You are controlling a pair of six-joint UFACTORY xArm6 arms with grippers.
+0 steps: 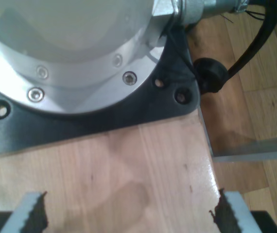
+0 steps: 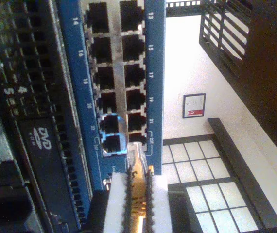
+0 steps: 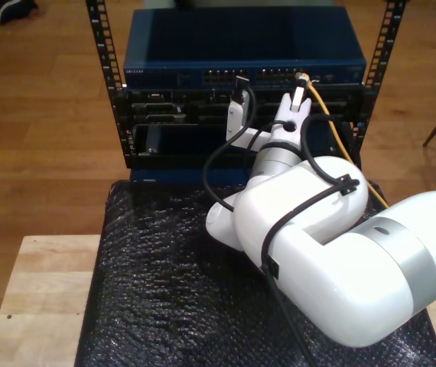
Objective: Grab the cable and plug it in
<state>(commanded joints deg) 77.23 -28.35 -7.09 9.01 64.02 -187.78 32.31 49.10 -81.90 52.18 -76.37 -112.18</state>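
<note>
Orange-yellow network cable, clear plug foremost, pinched between my second gripper pads just short of blue switch's end ports. First gripper gaping, empty, above wooden bench edge. Exterior: cable at switch face; insertion step, probably needing alignment, then straight push.

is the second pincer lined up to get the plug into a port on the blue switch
Probably yes: my second pincer holds the plug just short of the blue switch, nothing between it and the ports.

Wrist views soft, blurry — glare on metal flange.
</note>
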